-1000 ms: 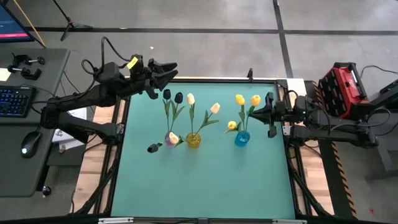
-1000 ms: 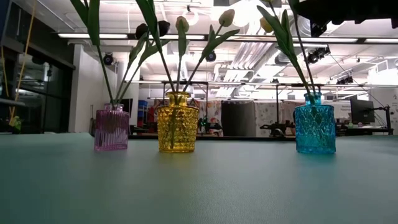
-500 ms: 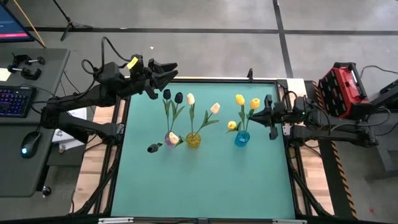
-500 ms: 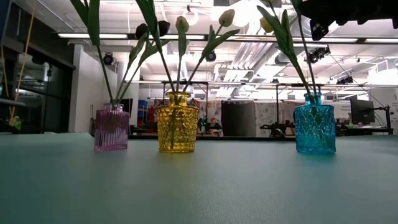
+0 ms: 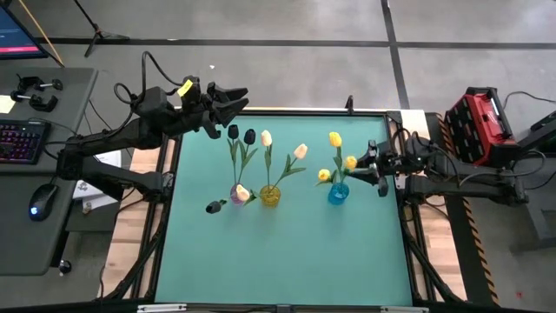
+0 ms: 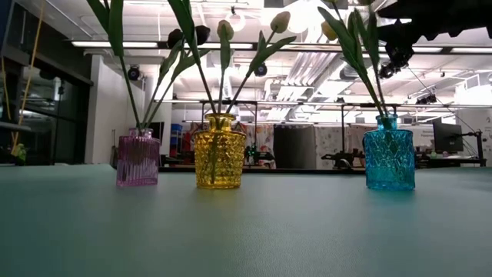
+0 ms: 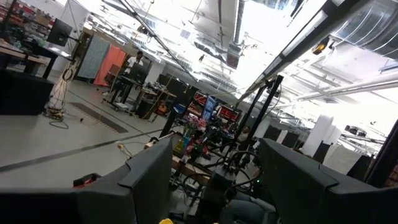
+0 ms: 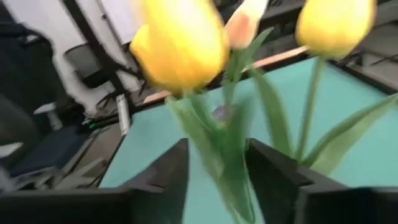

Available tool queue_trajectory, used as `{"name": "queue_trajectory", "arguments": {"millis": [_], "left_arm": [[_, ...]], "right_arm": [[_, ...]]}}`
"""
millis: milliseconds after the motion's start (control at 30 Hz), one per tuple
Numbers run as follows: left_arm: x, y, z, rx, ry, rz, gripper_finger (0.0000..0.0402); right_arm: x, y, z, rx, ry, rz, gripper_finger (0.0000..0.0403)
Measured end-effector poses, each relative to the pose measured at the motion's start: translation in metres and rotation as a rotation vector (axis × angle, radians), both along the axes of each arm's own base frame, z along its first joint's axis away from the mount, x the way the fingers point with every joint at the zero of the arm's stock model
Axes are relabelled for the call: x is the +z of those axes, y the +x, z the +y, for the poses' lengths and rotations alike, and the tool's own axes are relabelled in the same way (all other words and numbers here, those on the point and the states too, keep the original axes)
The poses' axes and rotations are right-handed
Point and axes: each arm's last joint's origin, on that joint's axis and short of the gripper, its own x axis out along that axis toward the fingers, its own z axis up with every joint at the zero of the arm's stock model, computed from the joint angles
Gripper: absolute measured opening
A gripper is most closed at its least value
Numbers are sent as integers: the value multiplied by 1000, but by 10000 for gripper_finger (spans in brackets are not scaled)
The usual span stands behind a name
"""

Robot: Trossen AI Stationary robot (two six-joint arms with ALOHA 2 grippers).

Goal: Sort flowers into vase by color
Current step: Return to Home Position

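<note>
High view shows three small vases in a row across the middle of the teal bench (image 5: 287,261): a pink vase (image 5: 238,193) on the left, a yellow vase (image 5: 270,196) in the middle and a blue vase (image 5: 338,194) on the right. The flowers stand in them by colour: black tulips (image 5: 233,131) rise from the pink one, cream tulips (image 5: 301,150) from the yellow one and yellow tulips (image 5: 335,138) from the blue one.

The right tool (image 5: 363,165) hangs just right of the blue vase at flower height, its fingers spread. Its wrist view shows a green stem (image 8: 224,168) in the gap, but I cannot tell whether it touches either finger. The left tool (image 5: 236,98) waits over the far left corner, spread on nothing.

These tulips look light, with thin springy stems that would bend and flick back. Mid-stem is the likely place to hold, not the bud. The vases look like small glass ones, and a dragged stem could tip one.

The bench top is flat, smooth and faintly glossy. Around it lies an open workshop, with a keyboard (image 5: 22,139) on a desk to the left and a red case (image 5: 482,122) to the right.
</note>
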Motion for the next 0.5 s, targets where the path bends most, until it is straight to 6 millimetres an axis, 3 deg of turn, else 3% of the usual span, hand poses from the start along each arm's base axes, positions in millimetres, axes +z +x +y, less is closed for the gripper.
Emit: {"name": "queue_trajectory", "arguments": {"millis": [267, 500], "left_arm": [[2, -4, -1, 2, 2, -8, 231], [9, -17, -3, 19, 55, -27, 231]], "right_arm": [[-6, -2, 4, 106, 57, 71, 271], [16, -18, 7, 134, 44, 206, 303]]}}
